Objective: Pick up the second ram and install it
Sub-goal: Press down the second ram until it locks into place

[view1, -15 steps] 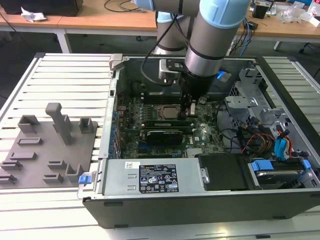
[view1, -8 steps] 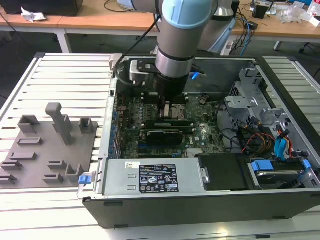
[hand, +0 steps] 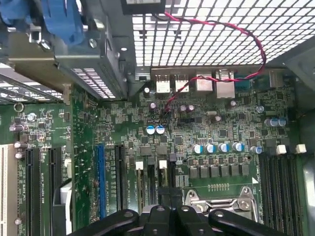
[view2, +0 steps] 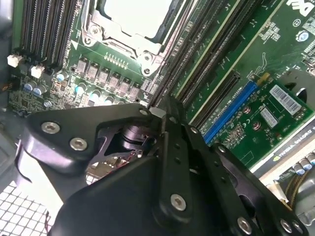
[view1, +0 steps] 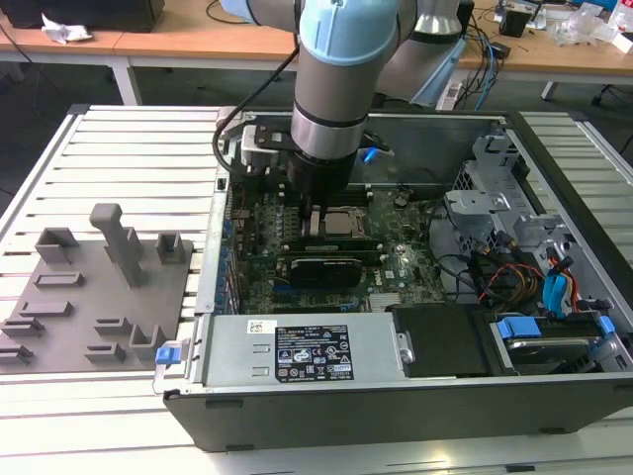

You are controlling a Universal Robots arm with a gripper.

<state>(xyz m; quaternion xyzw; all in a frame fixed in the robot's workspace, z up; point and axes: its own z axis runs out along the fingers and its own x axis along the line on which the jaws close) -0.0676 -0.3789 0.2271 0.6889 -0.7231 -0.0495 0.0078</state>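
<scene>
Open computer case (view1: 554,396) lies on the slatted bench (view1: 119,139); grey fixture plate (view1: 94,287) sits well apart from the pincer. Motherboard (hand: 206,142) lies under the pincer (view2: 165,110), which is closed over a memory socket (view2: 206,64) beside the processor socket (view2: 130,22); ram hidden, whereabouts unclear.

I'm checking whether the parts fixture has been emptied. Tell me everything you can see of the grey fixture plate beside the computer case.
The grey fixture plate is a flat, matte slab, plastic by its look, lying level on the slatted white table at the exterior view's left of the open computer case. Upright blocks of the same grey rise from it: one tall post and several low brackets. No green board shows among them. A small blue piece sits at its corner nearest the case.
</scene>
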